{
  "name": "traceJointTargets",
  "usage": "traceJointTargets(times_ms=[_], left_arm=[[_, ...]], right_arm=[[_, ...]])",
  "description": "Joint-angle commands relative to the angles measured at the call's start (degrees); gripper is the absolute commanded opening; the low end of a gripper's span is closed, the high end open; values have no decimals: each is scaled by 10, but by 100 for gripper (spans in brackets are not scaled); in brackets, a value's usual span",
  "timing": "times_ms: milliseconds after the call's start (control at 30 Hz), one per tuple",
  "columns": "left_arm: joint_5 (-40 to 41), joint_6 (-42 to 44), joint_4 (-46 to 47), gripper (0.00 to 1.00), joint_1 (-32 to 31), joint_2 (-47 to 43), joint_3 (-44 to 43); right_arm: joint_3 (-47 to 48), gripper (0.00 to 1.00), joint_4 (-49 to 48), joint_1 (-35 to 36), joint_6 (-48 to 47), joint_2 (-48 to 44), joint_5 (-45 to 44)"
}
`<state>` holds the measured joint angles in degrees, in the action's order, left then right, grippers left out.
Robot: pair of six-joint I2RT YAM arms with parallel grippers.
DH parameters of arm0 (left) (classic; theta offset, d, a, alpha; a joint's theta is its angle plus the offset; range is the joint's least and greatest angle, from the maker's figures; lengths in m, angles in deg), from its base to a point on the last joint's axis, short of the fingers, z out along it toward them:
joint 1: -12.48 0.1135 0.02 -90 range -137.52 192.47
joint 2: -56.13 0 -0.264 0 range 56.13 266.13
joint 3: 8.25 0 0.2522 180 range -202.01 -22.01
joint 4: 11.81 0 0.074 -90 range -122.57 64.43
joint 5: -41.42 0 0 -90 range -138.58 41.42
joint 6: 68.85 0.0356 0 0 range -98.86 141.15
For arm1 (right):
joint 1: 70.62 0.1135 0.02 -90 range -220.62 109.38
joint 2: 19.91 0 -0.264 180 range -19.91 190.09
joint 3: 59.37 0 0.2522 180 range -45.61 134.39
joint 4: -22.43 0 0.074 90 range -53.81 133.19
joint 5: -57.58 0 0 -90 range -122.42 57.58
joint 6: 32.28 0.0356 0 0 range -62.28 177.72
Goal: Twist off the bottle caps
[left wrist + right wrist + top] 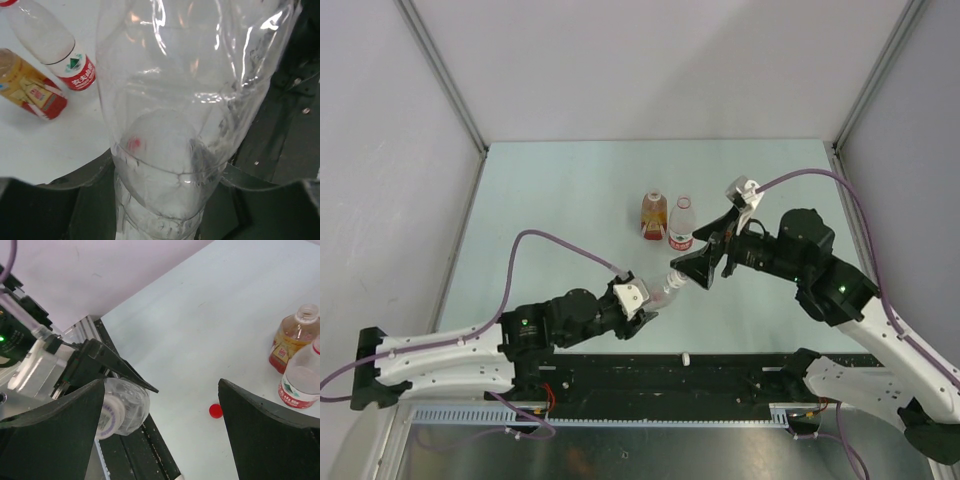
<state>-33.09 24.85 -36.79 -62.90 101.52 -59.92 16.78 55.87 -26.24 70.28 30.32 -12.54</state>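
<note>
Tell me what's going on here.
The left gripper is shut on a clear bottle, holding it on its side with the neck toward the right arm. The right gripper has its fingers wide open beside the bottle's white cap, not gripping it. An amber bottle and a labelled bottle stand behind, and a red cap lies loose on the table.

My left arm (470, 350) stretches low toward the bottle (668, 291), with the left gripper (655, 300) clamped on its body. My right arm (840, 290) bends in from beyond the bottle, the right gripper (692, 275) spread wide beside its capped end, gripping nothing.
</note>
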Motion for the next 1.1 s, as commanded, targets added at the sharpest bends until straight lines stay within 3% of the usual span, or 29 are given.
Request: traceJointTargets(times_ms=[0, 233, 467, 867, 1067], left_arm=[[-65, -106, 116, 44, 28, 17, 23], [-183, -211, 210, 46, 112, 63, 63], [-236, -249, 252, 52, 135, 94, 71], [-233, -257, 258, 51, 139, 109, 71], [-235, -255, 252, 51, 141, 111, 70]], right_arm=[[17, 99, -27, -5, 14, -31, -47], [14, 99, -30, -17, 24, -64, -95], [12, 99, -19, -38, 45, -38, -88], [13, 99, -30, -92, 120, 25, -10], [13, 87, -30, -85, 130, 49, 27]])
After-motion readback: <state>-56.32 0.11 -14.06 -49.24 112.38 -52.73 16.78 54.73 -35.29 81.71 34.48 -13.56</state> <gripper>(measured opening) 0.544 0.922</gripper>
